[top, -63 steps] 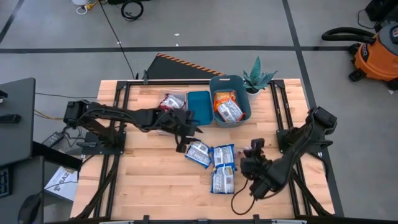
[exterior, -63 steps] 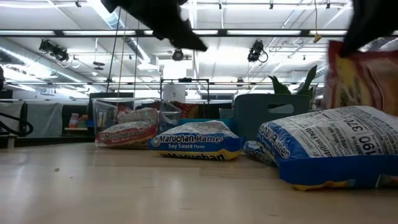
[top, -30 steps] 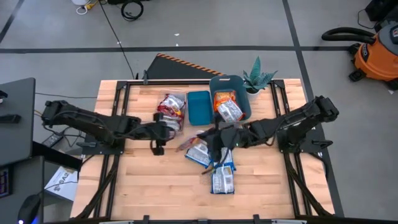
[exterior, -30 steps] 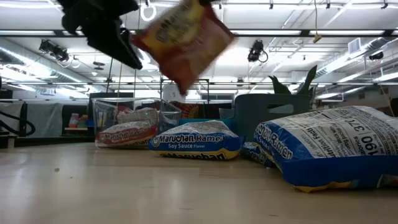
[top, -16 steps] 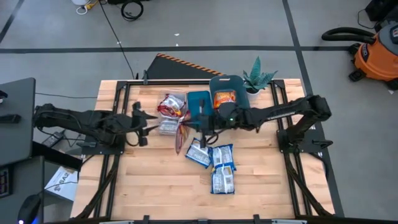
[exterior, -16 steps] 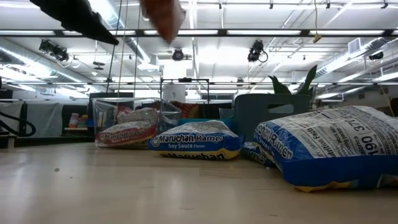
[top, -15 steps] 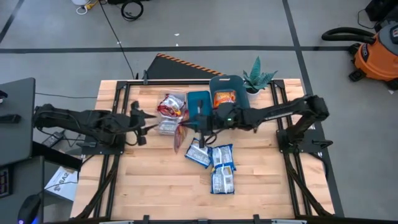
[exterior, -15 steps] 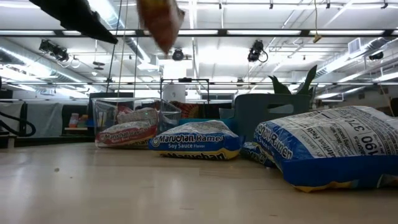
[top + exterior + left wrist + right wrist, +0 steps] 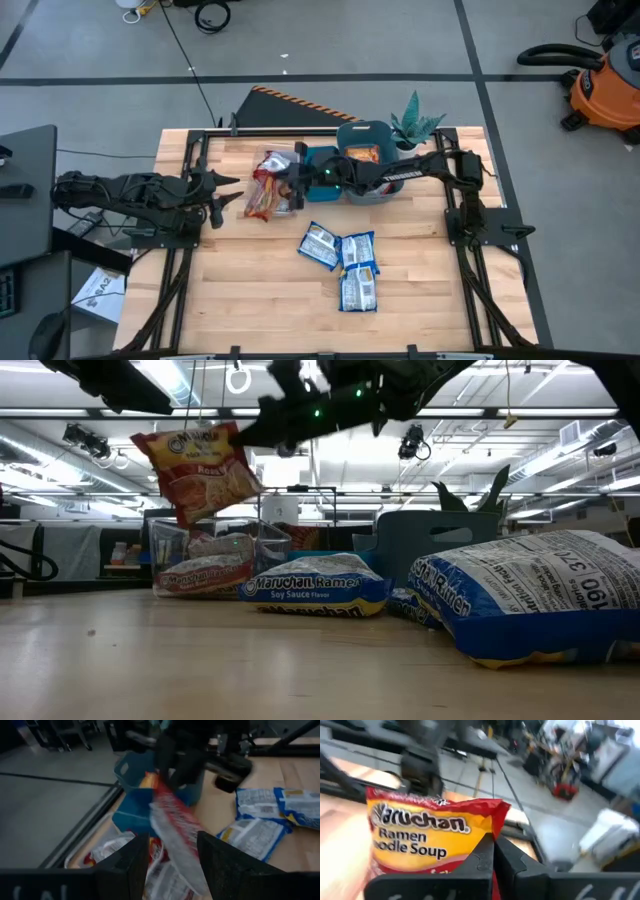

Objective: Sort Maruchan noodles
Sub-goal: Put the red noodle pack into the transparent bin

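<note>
A red-and-yellow Maruchan packet hangs in the air at the near edge of a clear bin that holds other red packets. My right gripper reaches across from the table's right and is shut on it. The low view shows the packet tilted, above the clear bin. My left gripper is open, just left of the packet, and touches nothing; its wrist view shows the packet ahead of its fingers. Three blue-trimmed packets lie flat on the table's middle. My right gripper pinches the red packet by one side edge between its two fingers. The fingers come about level from the table's right. The packet is lifted clear and hangs tilted below and left of the fingers.
A teal bin and a blue bin with orange packets stand right of the clear bin, under the right arm. A potted plant stands at the far right. The near half of the table is bare wood but for the blue packets near its middle.
My right gripper has carried the red packet from above the blue packets toward the table's left and far edge, up to the clear bin; the packet has swung and turned with it. My left gripper has drawn back toward the left edge.
</note>
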Controlling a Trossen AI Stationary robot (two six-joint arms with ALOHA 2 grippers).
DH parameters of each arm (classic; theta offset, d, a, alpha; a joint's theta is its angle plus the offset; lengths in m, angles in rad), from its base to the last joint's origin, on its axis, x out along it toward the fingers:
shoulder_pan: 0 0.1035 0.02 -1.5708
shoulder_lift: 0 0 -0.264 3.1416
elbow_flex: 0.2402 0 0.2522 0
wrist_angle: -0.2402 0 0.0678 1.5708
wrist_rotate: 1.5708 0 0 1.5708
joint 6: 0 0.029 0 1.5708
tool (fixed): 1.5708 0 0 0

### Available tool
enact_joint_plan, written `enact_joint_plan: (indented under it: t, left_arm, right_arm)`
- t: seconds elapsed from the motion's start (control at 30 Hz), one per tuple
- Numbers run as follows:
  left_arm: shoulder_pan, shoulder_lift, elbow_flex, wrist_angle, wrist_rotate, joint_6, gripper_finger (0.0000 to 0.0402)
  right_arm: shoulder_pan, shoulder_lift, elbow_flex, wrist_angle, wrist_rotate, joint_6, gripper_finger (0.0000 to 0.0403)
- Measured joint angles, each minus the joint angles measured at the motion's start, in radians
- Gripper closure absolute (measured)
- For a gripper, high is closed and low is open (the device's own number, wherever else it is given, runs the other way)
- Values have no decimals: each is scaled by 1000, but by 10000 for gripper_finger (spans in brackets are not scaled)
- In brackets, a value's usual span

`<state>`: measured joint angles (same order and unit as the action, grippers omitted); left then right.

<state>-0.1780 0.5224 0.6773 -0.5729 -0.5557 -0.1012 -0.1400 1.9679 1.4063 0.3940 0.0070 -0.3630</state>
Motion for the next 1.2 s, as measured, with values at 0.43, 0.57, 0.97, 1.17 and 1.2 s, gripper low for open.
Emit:
enact_joint_plan:
  t: [0.43, 0.57, 0.97, 1.17, 1.2]
  left_arm:
    - [0, 40, 0, -88, 56, -203, 230]
    - [0, 76, 0, -76, 22, -212, 230]
    - [0, 260, 0, -25, 25, -246, 230]
    - [18, 378, 0, 74, 7, -156, 230]
    - [28, 398, 0, 92, 0, -142, 230]
  right_arm:
    - [-94, 6, -1, -300, 1, 273, 354]
    - [-93, -14, 0, -288, 66, 226, 324]
    - [-37, -155, 0, -541, -155, 173, 286]
    - [66, -133, -13, -648, -69, 91, 287]
    - [76, -126, -18, -651, -40, 84, 288]
